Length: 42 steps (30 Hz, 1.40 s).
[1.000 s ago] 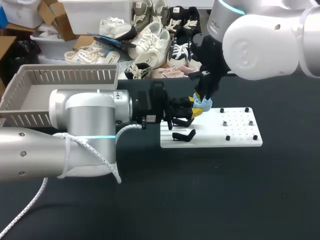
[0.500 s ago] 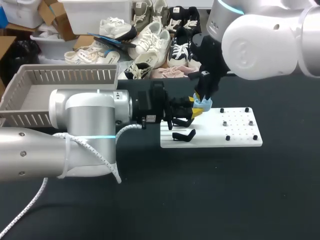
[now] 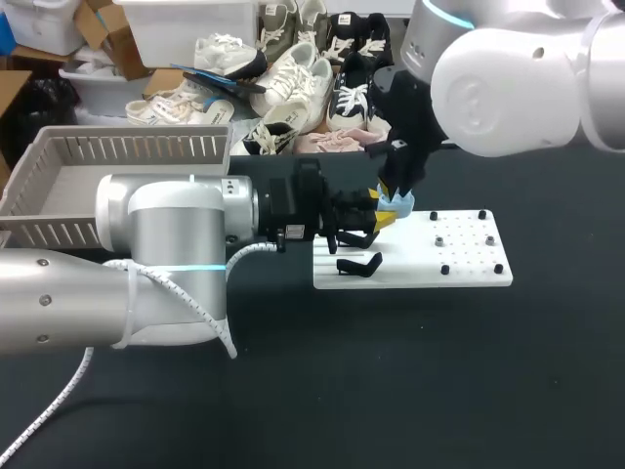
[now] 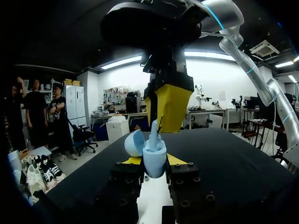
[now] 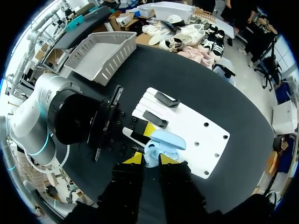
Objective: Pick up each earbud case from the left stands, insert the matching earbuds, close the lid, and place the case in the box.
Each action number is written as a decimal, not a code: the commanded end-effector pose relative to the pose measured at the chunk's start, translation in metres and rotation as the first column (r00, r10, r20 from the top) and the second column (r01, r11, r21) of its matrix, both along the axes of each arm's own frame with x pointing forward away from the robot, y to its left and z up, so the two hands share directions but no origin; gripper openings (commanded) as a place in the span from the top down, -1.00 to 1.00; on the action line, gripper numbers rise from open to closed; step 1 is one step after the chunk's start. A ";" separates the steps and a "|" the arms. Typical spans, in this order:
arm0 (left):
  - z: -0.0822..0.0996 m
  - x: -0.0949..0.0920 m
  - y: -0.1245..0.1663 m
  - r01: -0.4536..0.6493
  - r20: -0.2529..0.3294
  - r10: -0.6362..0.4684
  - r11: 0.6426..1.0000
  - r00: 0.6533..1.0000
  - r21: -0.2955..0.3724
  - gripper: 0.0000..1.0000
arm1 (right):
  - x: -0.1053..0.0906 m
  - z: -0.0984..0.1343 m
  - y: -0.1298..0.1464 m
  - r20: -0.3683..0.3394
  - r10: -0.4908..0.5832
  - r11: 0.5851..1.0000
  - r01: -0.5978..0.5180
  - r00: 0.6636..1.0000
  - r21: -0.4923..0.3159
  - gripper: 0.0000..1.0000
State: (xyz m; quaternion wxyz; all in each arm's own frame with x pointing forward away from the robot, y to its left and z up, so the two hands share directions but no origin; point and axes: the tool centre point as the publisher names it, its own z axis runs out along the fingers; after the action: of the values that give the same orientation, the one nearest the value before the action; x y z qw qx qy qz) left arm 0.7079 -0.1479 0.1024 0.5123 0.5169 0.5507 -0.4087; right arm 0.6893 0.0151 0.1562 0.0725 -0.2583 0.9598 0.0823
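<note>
1. while clamping the light blue earbud case [image 4: 154,164] from both sides between the fingers of the left gripper [image 4: 154,159], just above the white board [image 3: 469,262]: watch for twisting or slipping in that pinch under any downward push, likeliest with force applied off centre.
2. just above the case, pinched in the right gripper [image 4: 166,116] and so far as can be told held tight, stem up and lower end at the case's mouth: risks jamming the earbud [image 4: 153,133] against the rim if tilted or aimed at the wrong socket; could also spring out on release and roll away.
3. beside the earbud, at the raised lid [image 4: 134,142]: could be clipped by the yellow tips on pressing in or pulling back, straining the hinge or closing early on an unseated earbud.
4. below, at the black stands [image 3: 359,265] on the board: might deflect a dropped case or earbud, or snag the left fingers if lowered.
5. farther off, at the grey box [image 3: 127,147], well apart from the case: would risk spilling the earbud on that long carry if moved with the lid unclosed; better to close first.
</note>
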 end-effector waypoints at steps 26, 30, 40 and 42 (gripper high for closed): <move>0.000 -0.001 0.000 -0.003 0.001 0.003 1.000 1.000 -0.002 1.00 | -0.003 0.000 0.003 0.001 0.000 1.000 0.000 1.000 0.001 1.00; 0.000 -0.001 0.000 -0.003 0.001 0.003 1.000 1.000 -0.002 1.00 | -0.002 0.001 0.003 0.002 -0.001 1.000 0.001 1.000 0.001 1.00; 0.000 -0.001 0.000 -0.003 0.001 0.003 1.000 1.000 -0.002 1.00 | 0.001 -0.001 0.003 -0.002 -0.004 1.000 0.004 1.000 -0.002 1.00; 0.000 -0.001 0.000 -0.003 0.001 0.003 1.000 1.000 -0.002 1.00 | 0.001 -0.001 0.003 -0.003 -0.004 1.000 0.004 1.000 -0.003 1.00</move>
State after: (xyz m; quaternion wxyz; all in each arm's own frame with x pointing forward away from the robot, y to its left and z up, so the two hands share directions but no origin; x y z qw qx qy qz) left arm 0.7079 -0.1479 0.1022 0.5123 0.5169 0.5507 -0.4088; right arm 0.6902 0.0172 0.1550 0.0721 -0.2565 0.9604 0.0815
